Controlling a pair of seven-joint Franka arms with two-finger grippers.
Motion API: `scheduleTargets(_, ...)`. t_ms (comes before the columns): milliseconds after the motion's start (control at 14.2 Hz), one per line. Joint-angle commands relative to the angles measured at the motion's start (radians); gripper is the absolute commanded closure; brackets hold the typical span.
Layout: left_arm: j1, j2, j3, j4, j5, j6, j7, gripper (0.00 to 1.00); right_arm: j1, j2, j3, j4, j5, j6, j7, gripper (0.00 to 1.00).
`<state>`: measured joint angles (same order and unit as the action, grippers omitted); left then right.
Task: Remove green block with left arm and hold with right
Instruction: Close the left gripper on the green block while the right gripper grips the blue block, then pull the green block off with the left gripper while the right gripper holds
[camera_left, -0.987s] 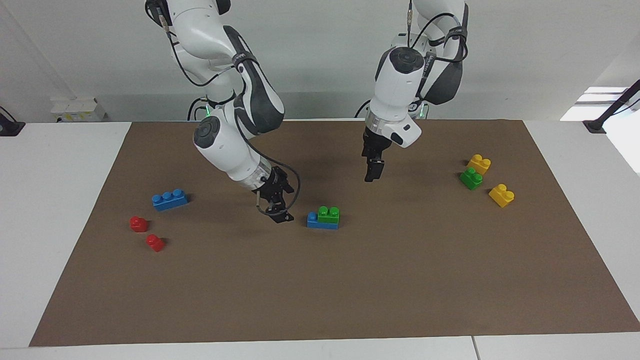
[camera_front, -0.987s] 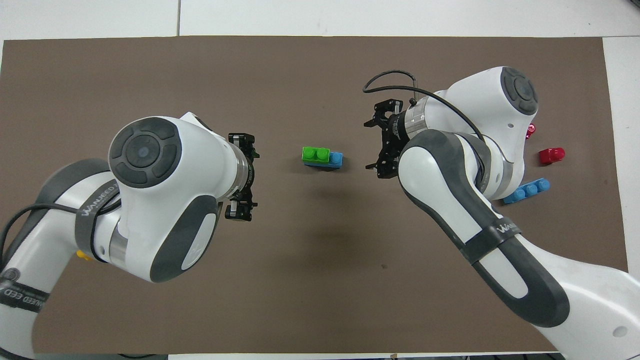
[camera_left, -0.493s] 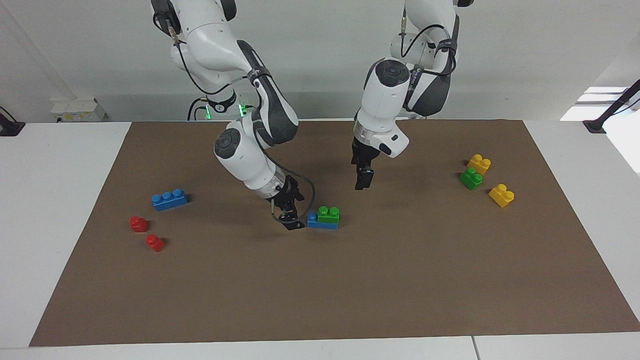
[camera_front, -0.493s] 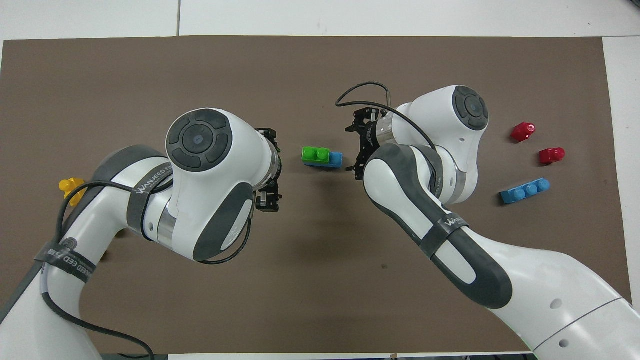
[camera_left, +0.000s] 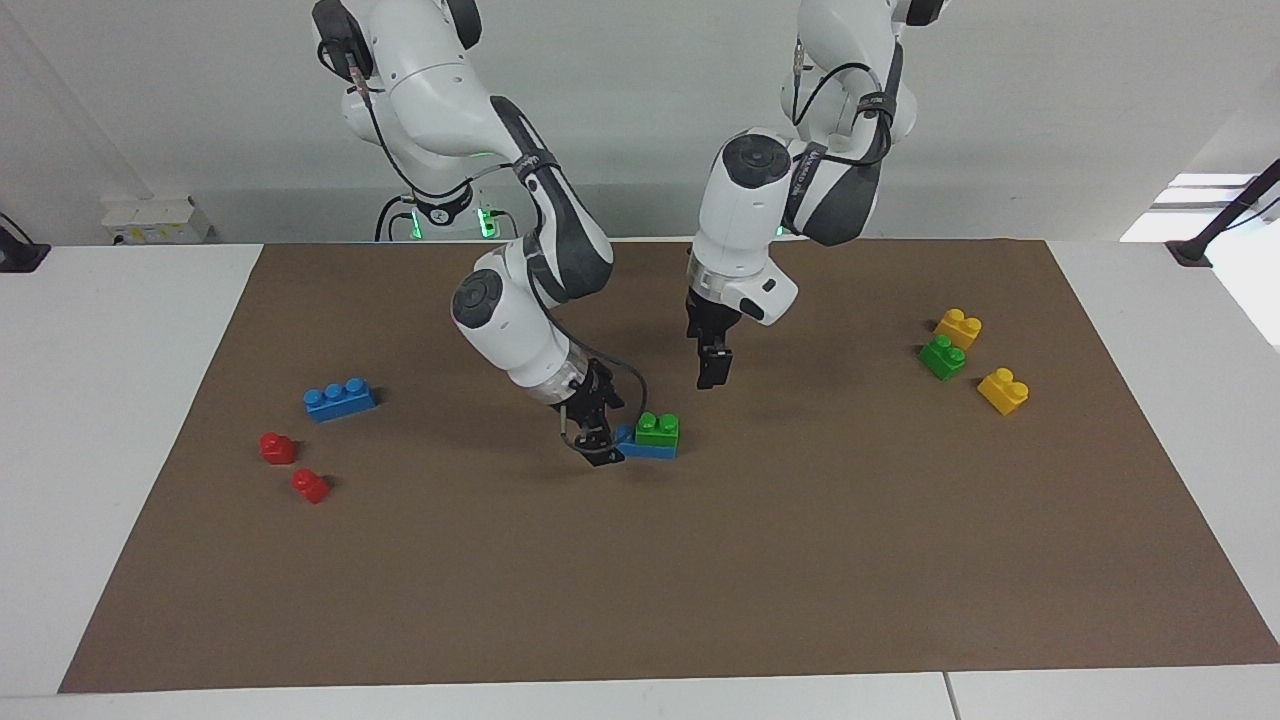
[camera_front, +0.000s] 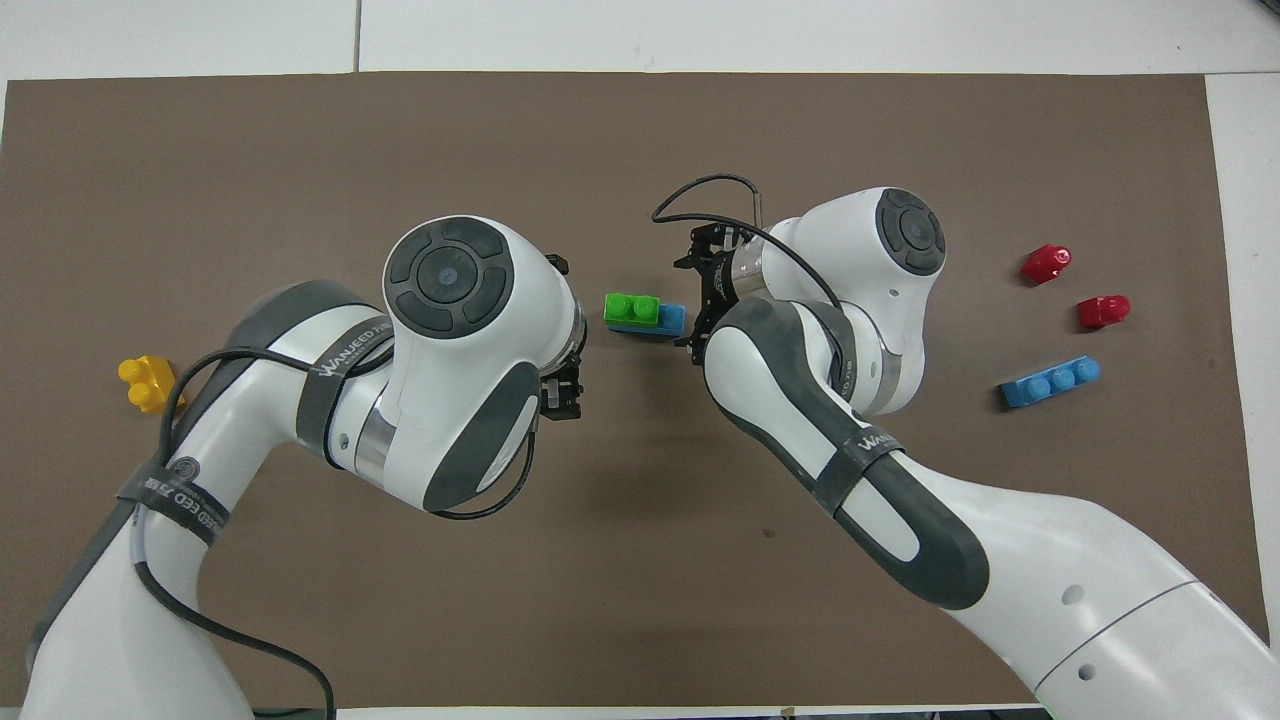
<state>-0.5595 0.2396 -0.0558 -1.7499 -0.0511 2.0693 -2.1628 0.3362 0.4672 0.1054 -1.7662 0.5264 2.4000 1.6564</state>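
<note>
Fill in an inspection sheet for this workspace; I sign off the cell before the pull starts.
Surface: brown mat over white table.
Job's things: green block stacked on blue brick, mid-mat.
Clutter: second green block, two yellow bricks, loose blue brick, two red pieces.
Grippers: right pincer open at the blue brick's end; left pincer open, raised above the mat.
Cables: black cable looped at right wrist.
Surroundings: white wall, white box, black stand.

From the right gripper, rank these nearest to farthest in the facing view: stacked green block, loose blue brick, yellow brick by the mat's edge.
1. Stacked green block, on a blue brick beside the right gripper.
2. Loose blue brick, toward the right arm's end.
3. Yellow brick, toward the left arm's end.
</note>
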Motion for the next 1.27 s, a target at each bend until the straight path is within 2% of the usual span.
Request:
scheduleTargets(0, -0.040, 0.113, 0.016, 0.110, 0.022, -0.017, -0.040, 0.00, 0.014, 0.011, -0.003, -0.021, 0.018, 0.053, 0.011, 0.03)
scheduleTargets(141, -0.051, 0.154, 0.016, 0.141, 0.023, -0.023, -0.069, 0.00, 0.024, 0.018, -0.001, -0.024, 0.018, 0.068, 0.011, 0.03)
scheduleTargets(775, -0.050, 0.222, 0.025, 0.185, 0.040, 0.021, -0.117, 0.00, 0.029, 0.019, -0.001, -0.055, 0.018, 0.114, 0.011, 0.06)
scheduleTargets(916, -0.050, 0.240, 0.025, 0.199, 0.051, 0.025, -0.138, 0.00, 0.029, 0.019, -0.001, -0.053, 0.018, 0.114, 0.013, 0.16)
scheduleTargets(1128, -0.050, 0.242, 0.025, 0.199, 0.056, 0.051, -0.149, 0.00, 0.030, 0.021, -0.001, -0.055, 0.018, 0.125, 0.013, 0.42)
scheduleTargets(1198, -0.050, 0.247, 0.025, 0.199, 0.057, 0.058, -0.149, 0.00, 0.030, 0.021, -0.001, -0.058, 0.020, 0.140, 0.013, 0.45)
